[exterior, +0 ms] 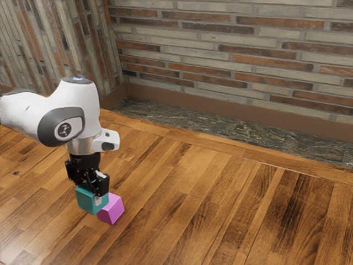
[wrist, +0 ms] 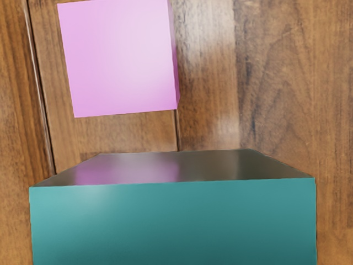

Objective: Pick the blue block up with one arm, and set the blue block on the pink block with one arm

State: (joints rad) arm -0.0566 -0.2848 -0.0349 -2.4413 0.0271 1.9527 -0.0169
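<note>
The end effector (exterior: 92,186) clasped the blue block (exterior: 90,200) from 2 sides, low over the counter (exterior: 220,210) and just beside the pink block (exterior: 112,208). Moved sideways at that height, it would probably shove the pink block away; more lift seemed needed.

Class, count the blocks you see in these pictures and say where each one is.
2. The blue block is gripped in the hand; the pink block rests on the wooden table beside it, toward the exterior view's right. None seems hidden.
</note>
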